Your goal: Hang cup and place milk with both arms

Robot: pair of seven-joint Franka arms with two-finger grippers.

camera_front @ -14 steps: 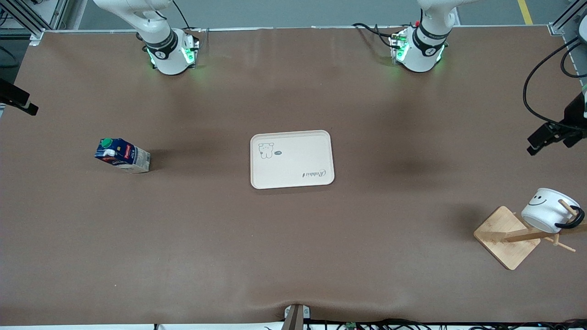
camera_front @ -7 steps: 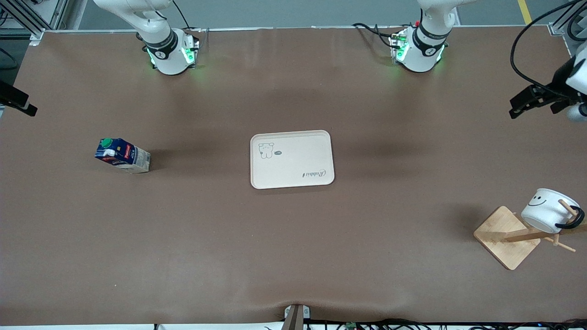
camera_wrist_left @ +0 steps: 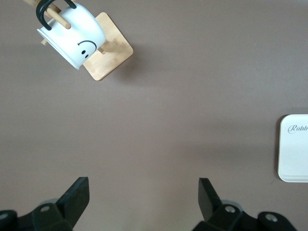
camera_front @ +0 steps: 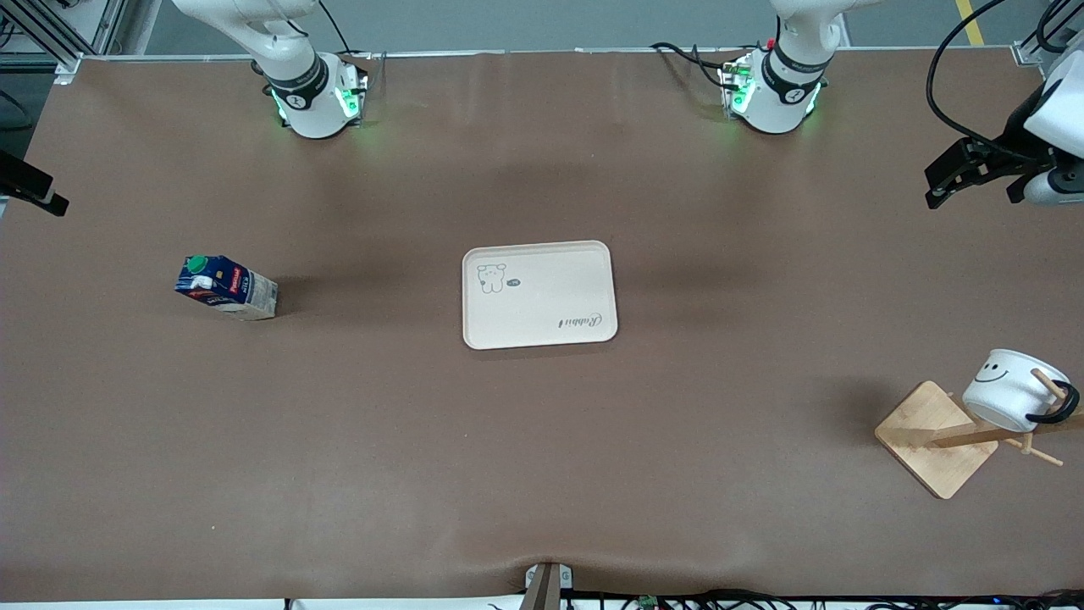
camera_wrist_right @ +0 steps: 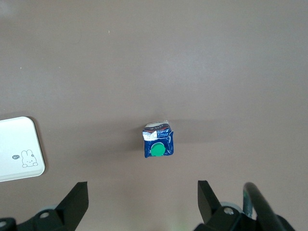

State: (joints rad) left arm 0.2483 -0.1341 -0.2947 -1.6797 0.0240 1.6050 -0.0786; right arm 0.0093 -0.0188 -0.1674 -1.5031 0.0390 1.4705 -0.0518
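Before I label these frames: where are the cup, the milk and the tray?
cup [camera_front: 1008, 391], front view, white side below the smiley.
milk [camera_front: 222, 284], front view, blue label face.
tray [camera_front: 542, 296], front view, bare middle.

The brown counter [camera_front: 542, 440] carries a pale tray [camera_front: 539, 294] at its middle. The milk [camera_front: 225, 287] stands toward the right arm's end. A wooden rack [camera_front: 942, 437] sits toward the left arm's end, nearer the front camera than the tray.
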